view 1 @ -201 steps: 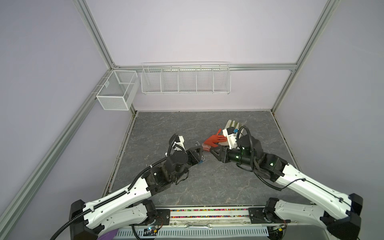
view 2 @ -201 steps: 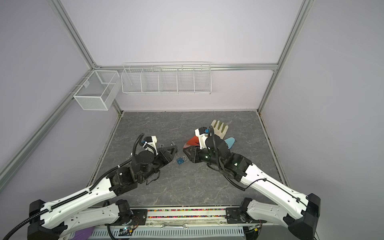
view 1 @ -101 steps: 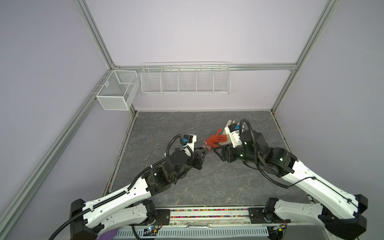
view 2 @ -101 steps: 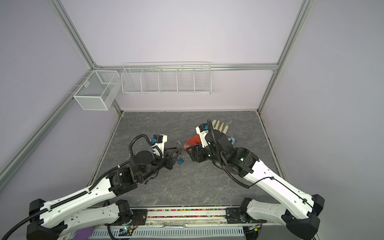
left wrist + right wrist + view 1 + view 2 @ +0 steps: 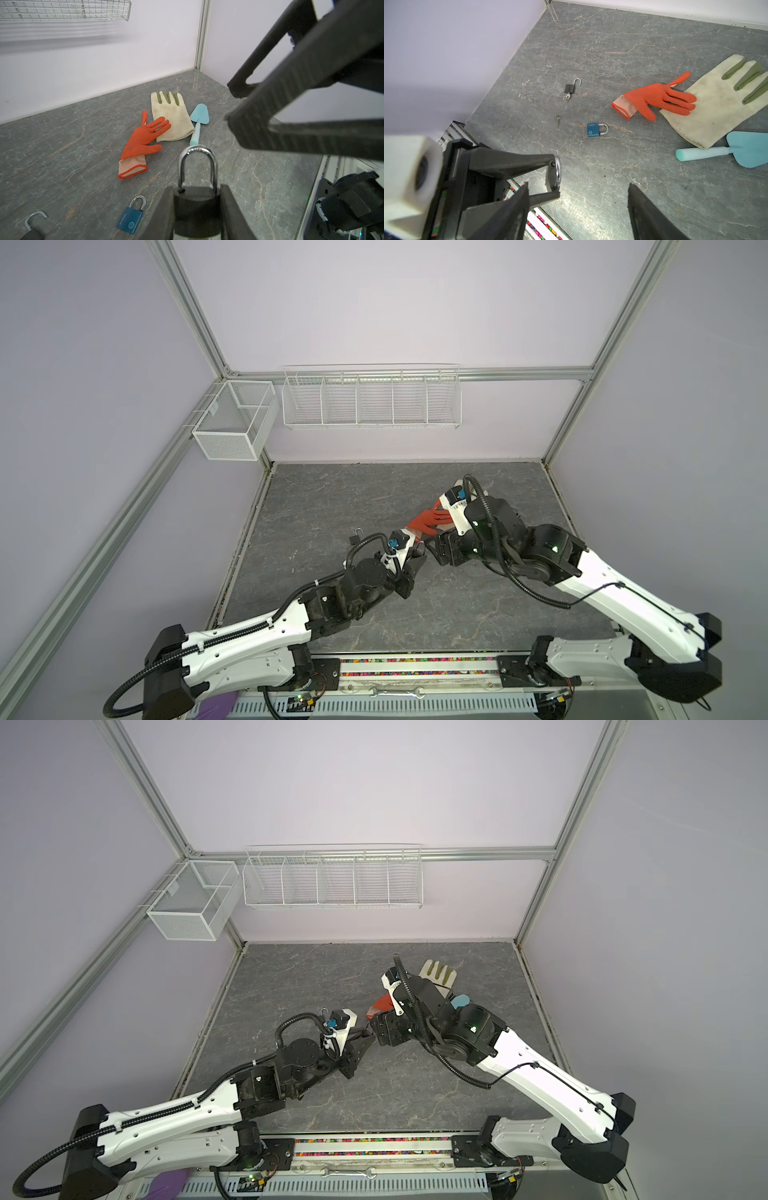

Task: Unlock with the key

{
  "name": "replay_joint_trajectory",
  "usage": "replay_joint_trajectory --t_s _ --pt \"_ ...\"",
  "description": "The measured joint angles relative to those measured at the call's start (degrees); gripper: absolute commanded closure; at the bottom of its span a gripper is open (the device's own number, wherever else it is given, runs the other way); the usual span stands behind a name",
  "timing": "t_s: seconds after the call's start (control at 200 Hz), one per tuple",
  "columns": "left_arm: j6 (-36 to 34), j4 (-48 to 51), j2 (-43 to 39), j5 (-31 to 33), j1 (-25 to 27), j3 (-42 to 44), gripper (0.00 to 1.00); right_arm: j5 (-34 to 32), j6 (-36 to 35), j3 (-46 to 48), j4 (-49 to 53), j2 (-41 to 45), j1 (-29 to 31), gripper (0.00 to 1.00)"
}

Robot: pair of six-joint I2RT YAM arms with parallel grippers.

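— Grip check: what does the left gripper [image 5: 197, 197] have?

— My left jaws pinch the black padlock [image 5: 197, 209] by the narrow sides of its body. I hold it clear of the table [image 5: 62, 145], near the table's middle in both top views. Its silver shackle [image 5: 197, 164] sticks out past my fingertips, and both legs look seated in the body.

— And the right gripper [image 5: 578, 185]?

— My right jaws are spread wide with nothing between them. Their tips are close to the shackle, at about two o'clock of it.

— Where is the key [image 5: 558, 118]?

— It lies loose on the table, in neither of my grippers, roughly six o'clock of an open padlock [image 5: 570, 88]. That one has its shackle swung out and a second key [image 5: 567, 96] in its base. A blue padlock [image 5: 596, 130], shut, lies flat at about three o'clock of the loose key.

— What else is around?

— An orange glove [image 5: 143, 137] lies toward one o'clock of the table's middle, its fingers over a cream glove [image 5: 172, 118]. A pale blue trowel [image 5: 199, 116] is just beside the cream glove, at about four o'clock. A wire rack [image 5: 372, 398] hangs on the wall at twelve o'clock, and a mesh basket [image 5: 232, 423] at eleven.
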State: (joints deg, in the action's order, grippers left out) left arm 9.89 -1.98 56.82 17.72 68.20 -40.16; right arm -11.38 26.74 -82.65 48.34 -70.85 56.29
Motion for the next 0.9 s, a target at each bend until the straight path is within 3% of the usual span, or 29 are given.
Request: replay_joint_trajectory --t_s 0.505,0.9 --pt "-1.2 -2.1 0.5 0.3 0.9 0.0 1.0 -5.5 0.0 -6.9 4.7 -7.9 1.6 0.21" --pt "-1.5 -2.3 0.5 0.3 1.3 0.0 1.0 -9.2 -0.3 -7.8 8.2 -10.4 1.6 0.13"
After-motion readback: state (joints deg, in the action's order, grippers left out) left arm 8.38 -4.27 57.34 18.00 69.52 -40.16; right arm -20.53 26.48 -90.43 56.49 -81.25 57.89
